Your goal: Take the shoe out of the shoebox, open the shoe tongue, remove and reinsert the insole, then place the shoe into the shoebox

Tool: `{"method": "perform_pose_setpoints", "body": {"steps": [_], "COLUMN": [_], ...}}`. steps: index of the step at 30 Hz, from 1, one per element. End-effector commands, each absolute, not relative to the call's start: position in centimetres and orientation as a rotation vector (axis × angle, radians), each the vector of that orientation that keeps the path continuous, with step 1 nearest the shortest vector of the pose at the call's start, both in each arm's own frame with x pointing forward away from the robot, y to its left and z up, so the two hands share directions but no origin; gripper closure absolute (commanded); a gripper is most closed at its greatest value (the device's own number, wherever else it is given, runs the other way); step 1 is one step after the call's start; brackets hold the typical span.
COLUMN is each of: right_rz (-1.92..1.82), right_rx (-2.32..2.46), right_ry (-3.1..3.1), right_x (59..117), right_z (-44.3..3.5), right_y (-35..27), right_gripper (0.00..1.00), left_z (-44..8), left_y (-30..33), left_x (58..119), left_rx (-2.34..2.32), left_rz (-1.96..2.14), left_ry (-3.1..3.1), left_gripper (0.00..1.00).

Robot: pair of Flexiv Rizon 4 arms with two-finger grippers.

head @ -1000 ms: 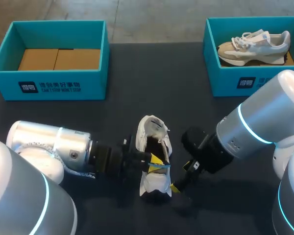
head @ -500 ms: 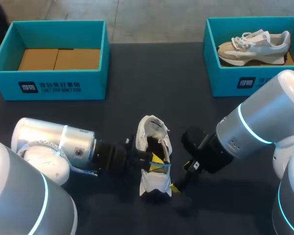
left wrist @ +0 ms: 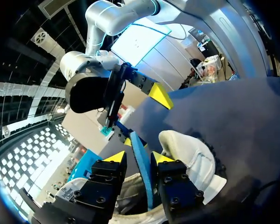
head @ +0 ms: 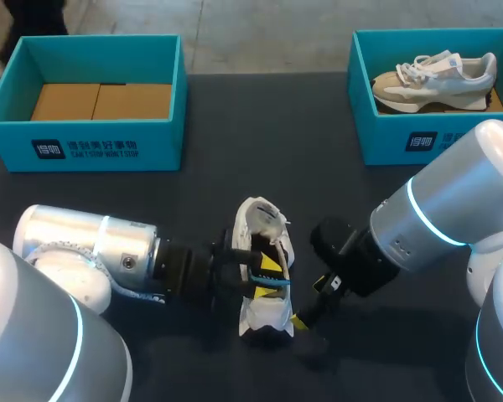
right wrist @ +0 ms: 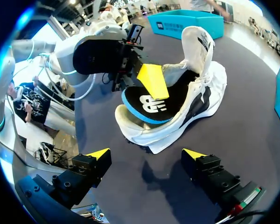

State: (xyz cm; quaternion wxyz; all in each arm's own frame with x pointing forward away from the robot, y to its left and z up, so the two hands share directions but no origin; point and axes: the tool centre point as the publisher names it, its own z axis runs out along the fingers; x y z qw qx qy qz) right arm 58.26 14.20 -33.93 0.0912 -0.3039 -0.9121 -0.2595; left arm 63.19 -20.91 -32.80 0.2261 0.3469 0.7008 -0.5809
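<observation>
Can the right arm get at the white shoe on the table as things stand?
Probably yes: the right gripper is open, and the white shoe lies just ahead of it with nothing between. The left gripper grips the insole from the left side.

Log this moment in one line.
left jaws: shut on black blue-edged insole | right jaws: open near white shoe | shoe: on dark table

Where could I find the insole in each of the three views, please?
Head view: insole sticking out of the shoe, at the left hand.
Left wrist view: blue edge pinched by the left hand.
Right wrist view: black, blue-rimmed, half out of the shoe, ahead of the open right hand.
Shared landmark: the white shoe.
</observation>
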Motion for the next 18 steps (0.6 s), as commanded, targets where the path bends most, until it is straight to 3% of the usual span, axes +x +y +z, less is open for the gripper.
{"method": "perform_pose_setpoints", "body": {"steps": [1,3,18], "right_rz": [-0.774,-0.774,-0.774], "right_rx": [-0.906,-0.906,-0.906], "right_ry": [-2.711,-2.711,-2.711], "right_x": [58.1,58.1,58.1], "right_z": [-34.0,-34.0,-34.0], "right_y": [14.2,14.2,14.2], "right_gripper": [0.0,0.0,0.0], "left_z": [-32.2,-32.2,-35.2], "left_y": [-20.0,-20.1,-20.6], "left_x": [62.4,62.4,64.4], "left_rx": [0.958,0.969,0.991], "left_rz": [-1.594,-1.588,-1.508], "left_ry": [1.931,1.937,2.007], "left_gripper": [0.82,1.0,1.0]}}
